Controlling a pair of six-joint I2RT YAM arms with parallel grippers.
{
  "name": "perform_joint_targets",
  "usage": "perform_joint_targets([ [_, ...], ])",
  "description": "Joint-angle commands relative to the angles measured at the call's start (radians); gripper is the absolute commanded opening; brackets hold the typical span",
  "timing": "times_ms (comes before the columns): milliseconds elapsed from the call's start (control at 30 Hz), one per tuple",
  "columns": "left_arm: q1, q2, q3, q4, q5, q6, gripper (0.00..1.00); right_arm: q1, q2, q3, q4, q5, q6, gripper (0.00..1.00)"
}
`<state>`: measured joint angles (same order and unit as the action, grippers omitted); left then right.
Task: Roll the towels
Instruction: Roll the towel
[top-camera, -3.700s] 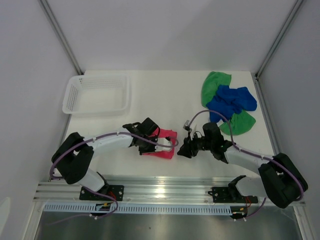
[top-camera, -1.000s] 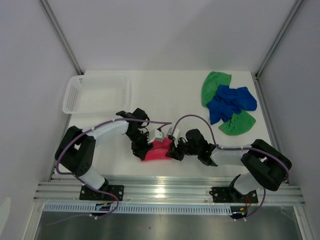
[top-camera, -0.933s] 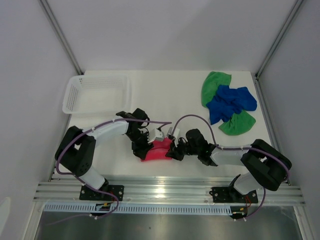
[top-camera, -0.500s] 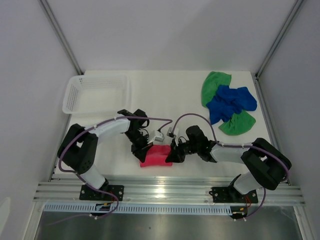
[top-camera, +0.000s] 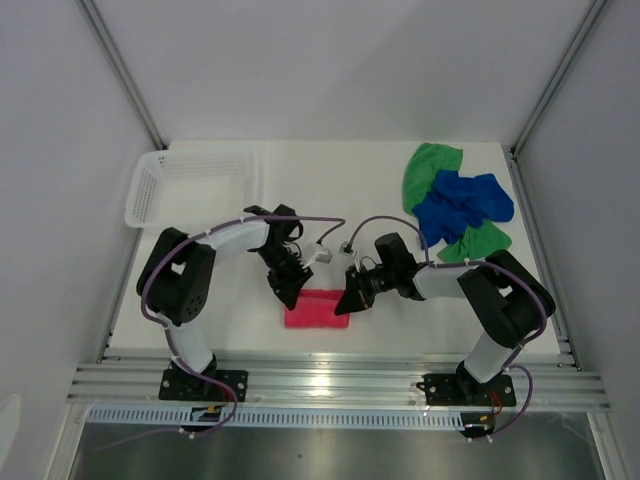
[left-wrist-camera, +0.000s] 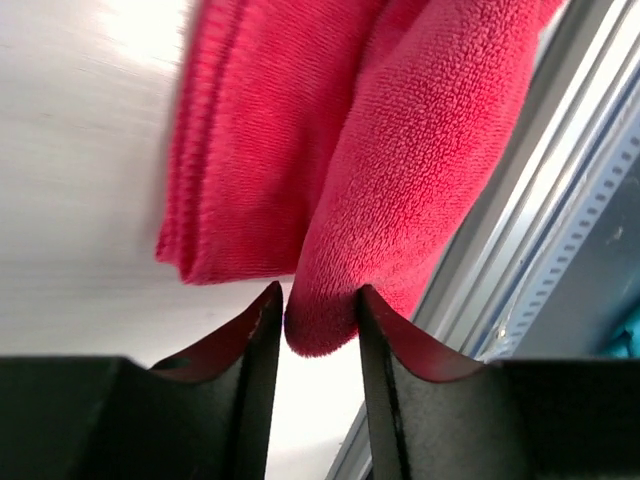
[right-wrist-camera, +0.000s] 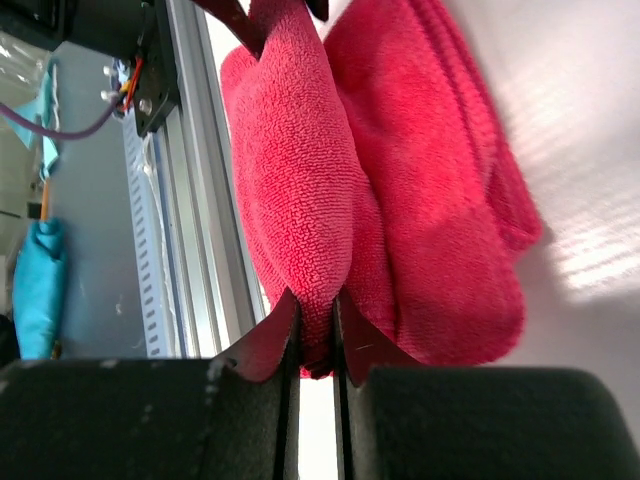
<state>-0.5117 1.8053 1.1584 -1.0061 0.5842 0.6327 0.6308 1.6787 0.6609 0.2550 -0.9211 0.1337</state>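
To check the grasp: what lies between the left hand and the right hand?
The pink-red towel lies between the left hand and right hand, seen in the top view.

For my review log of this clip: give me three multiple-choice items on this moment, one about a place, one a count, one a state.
1. The blue towel lies: A apart from the green towel; B on top of it; C beneath it.
2. Towels in view: A two; B three; C four.
3. The right hand is: A wide open; B shut on nothing; C shut on the pink-red towel.
Key: B, blue overlaps green from above; B, one each of pink-red, blue and green; C, the wrist view shows its fingers pinching a fold.
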Motion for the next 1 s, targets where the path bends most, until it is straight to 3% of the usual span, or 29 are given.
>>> perform_joint_targets([
  [0,0.018,-0.015,0.047,0.090,-0.054,-0.051,0.39,-0.034,0.022,0.020,-0.008,-0.007,0.033,0.00],
  [400,0.030,-0.270,0.073,0.152,-0.084,-0.045,0.53,-0.069,0.121,0.072,-0.008,0.013,0.121,0.00],
  [467,0.003,-0.280,0.066,0.144,-0.147,-0.015,0.56,-0.079,0.121,0.069,0.001,0.028,0.135,0.00],
  [700,-0.263,-0.357,-0.094,0.260,-0.305,0.073,0.56,-0.098,0.141,0.085,-0.005,0.028,0.147,0.00],
  [833,-0.338,-0.339,-0.155,0.377,-0.418,0.087,0.57,-0.103,0.147,0.089,0.000,0.015,0.152,0.00],
  [967,-0.361,-0.320,-0.193,0.409,-0.442,0.104,0.59,-0.103,0.159,0.115,-0.039,0.010,0.124,0.00],
])
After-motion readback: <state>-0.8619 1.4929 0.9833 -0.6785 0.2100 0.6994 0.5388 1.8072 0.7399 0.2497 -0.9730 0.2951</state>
